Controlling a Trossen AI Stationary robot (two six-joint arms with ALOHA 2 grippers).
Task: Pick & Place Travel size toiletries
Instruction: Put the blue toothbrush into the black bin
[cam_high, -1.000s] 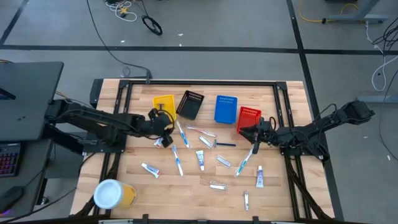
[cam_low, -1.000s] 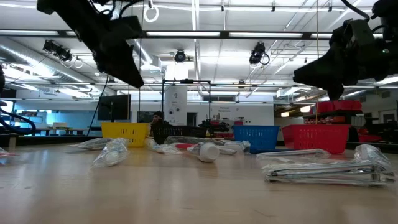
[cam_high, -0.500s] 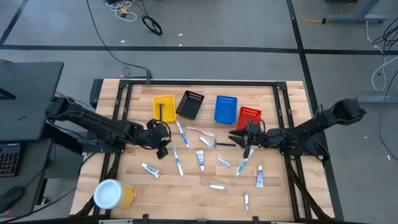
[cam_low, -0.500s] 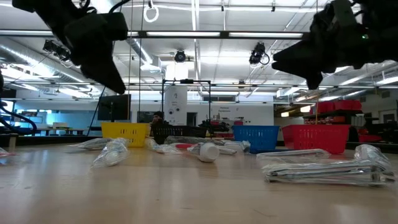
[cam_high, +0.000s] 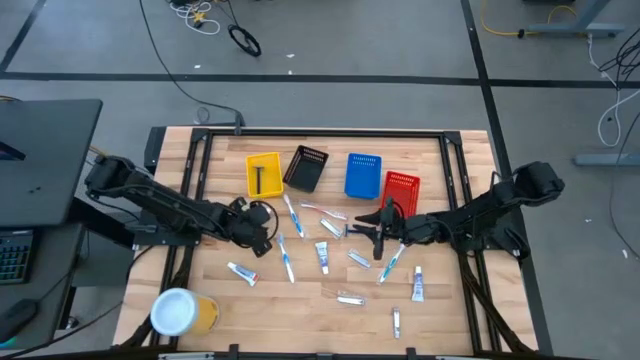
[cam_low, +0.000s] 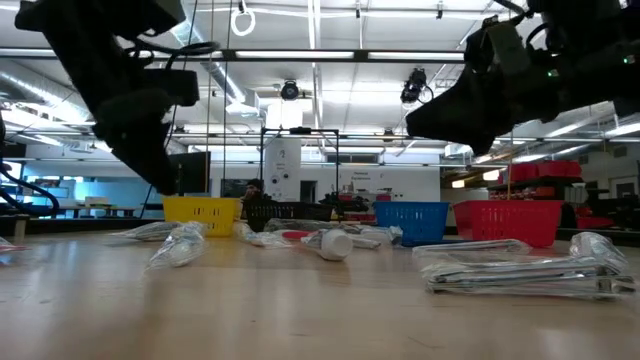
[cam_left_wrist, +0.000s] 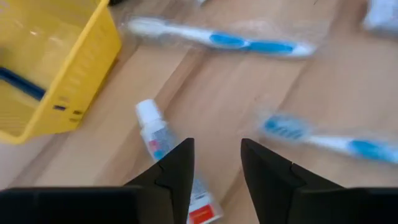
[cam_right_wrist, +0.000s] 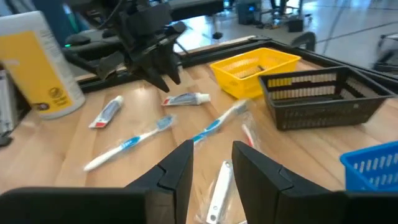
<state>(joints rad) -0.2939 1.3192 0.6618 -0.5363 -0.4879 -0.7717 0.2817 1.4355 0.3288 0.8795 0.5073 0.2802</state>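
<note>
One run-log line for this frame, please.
left gripper open over white tube near yellow basket | right gripper open over table centre | nothing held

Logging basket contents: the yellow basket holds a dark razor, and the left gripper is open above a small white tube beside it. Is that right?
Nearly. The yellow basket does hold a dark razor, and the small white tube lies beside it under the left gripper, but the jaws stand only narrowly apart, not wide open, as the left wrist view shows.
</note>
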